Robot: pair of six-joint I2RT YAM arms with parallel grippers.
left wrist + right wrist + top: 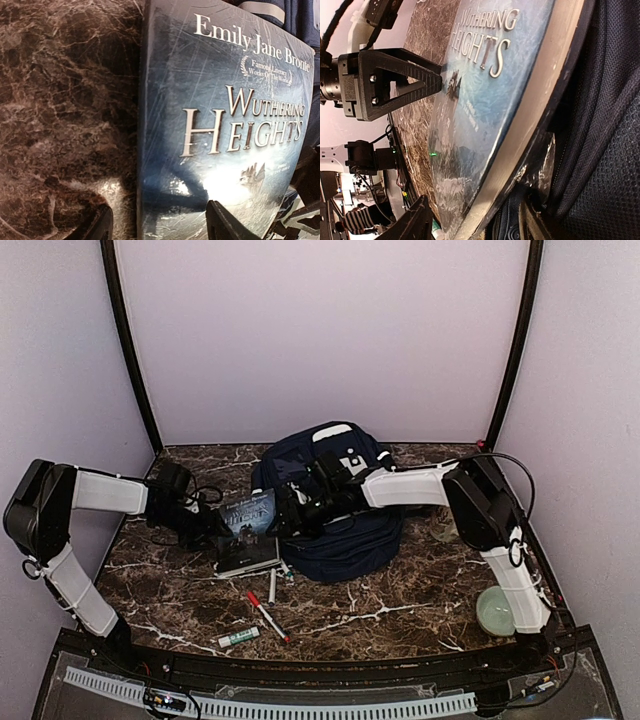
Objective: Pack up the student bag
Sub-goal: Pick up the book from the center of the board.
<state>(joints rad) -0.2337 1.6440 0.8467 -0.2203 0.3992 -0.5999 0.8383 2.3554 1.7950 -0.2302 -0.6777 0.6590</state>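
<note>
The student bag (335,505), navy blue, lies at the table's middle and fills the right of the right wrist view (605,150). A blue book titled Wuthering Heights (250,513) stands tilted on edge just left of the bag. My right gripper (287,515) is open around the book's page edge (480,75), one finger against the bag. My left gripper (215,527) straddles the book's spine side (225,125), jaws apart. One of its fingers (420,82) rests its tip on the cover; the other is behind the book.
A white pen (272,585), a red marker (266,613) and a green glue stick (238,637) lie near the front. A green bowl (497,610) sits at the right edge.
</note>
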